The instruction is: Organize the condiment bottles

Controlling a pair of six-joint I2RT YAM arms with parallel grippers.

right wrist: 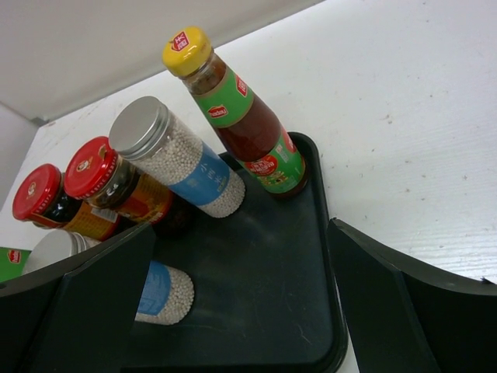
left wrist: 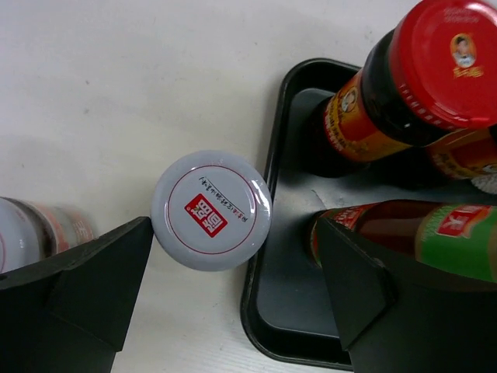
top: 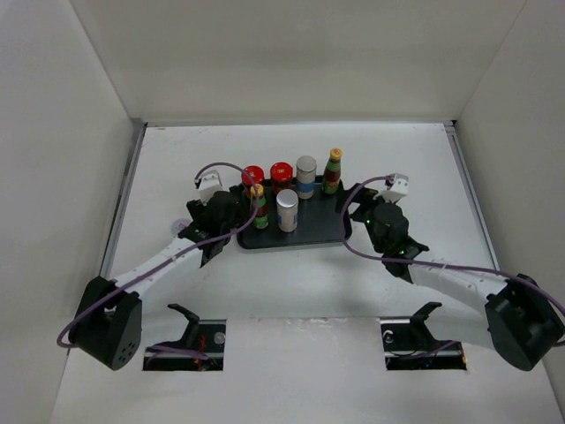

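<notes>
White table [left wrist: 116,78], red-stamped grey cap [left wrist: 210,210]

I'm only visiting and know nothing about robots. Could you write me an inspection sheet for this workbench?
Surface: flat white table, black rectangular tray at its middle.
Job's things: on the tray, upright: two red-lidded glass jars, two grey-capped clear shakers, two slim dark sauce bottles with yellow caps; two round pale-lidded jars stand on the table beside the tray.
Clutter: nothing seen.
End effectors: left end effector open, facing a pale-lidded jar; right end effector open at the tray's right edge, empty.
Cables: purple cables run along both arms.
Surroundings: plain white walls on three sides.
</notes>
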